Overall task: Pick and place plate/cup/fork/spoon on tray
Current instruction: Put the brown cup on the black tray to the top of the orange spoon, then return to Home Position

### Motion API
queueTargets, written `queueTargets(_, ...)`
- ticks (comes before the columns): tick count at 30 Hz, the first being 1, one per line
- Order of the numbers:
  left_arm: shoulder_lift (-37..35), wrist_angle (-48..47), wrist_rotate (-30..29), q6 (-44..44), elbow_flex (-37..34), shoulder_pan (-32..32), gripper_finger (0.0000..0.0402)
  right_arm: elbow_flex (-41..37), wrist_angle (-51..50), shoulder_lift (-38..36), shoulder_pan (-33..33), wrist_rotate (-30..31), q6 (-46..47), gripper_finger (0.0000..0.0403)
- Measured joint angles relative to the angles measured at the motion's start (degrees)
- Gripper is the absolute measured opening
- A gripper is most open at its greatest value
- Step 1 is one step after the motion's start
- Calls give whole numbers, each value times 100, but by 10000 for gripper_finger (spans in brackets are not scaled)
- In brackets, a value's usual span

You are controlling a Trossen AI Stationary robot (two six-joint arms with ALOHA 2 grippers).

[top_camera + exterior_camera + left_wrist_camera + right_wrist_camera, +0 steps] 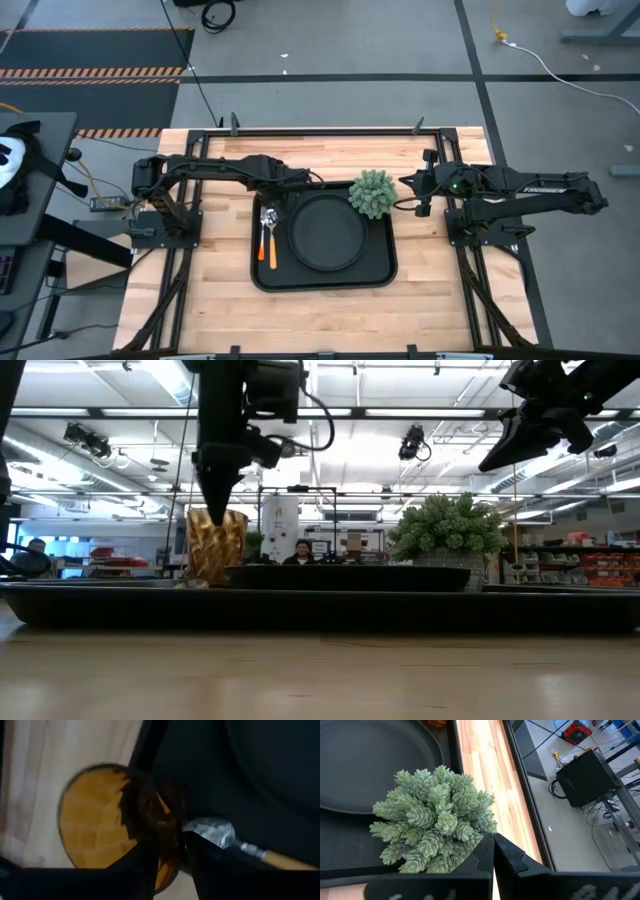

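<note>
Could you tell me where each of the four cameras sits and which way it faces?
High view: overhead, straight down on the tray, plate and both arms.
Low view: table height, level across the tray rim; the left hand hangs over the cup.
Left wrist view: on the left arm, looking past its fingers into the cup beside the spoon.
Right wrist view: on the right arm, past the shut right hand at the plant.
The plant shows in the high, low and right wrist views.

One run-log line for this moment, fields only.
left hand: over cup, fingers straddling its rim | cup: on tray, far left corner | plate, spoon, fork: on tray | right hand: shut, idle by plant
</note>
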Motion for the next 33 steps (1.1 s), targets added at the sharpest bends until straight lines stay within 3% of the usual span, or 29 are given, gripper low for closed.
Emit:
queueTargets(6, -233, 602, -4, 36, 2, -47, 162, 0, 18, 5, 0, 0, -3, 7)
queueTargets(14, -323, 534, 36, -30, 2, -180, 249, 0, -9, 11, 0, -2, -4, 7)
queueTargets(18, -520, 305, -132, -30, 25, -375, 249, 0, -12, 11, 2, -15, -4, 8)
queueTargets(24, -1330, 251, -922, -39, 120, -795, 225, 0, 38, 11, -1, -11, -25, 7)
queueTargets(28, -2151, 1317, -1587, 237, -275, -1165, 208, -2, 76, 27, -25, 7, 38, 8)
queueTargets(33, -3330, 4115, -1886, 1233, -1949, -1438, 184, 84, 212, 194, -123, -123, 411, 8)
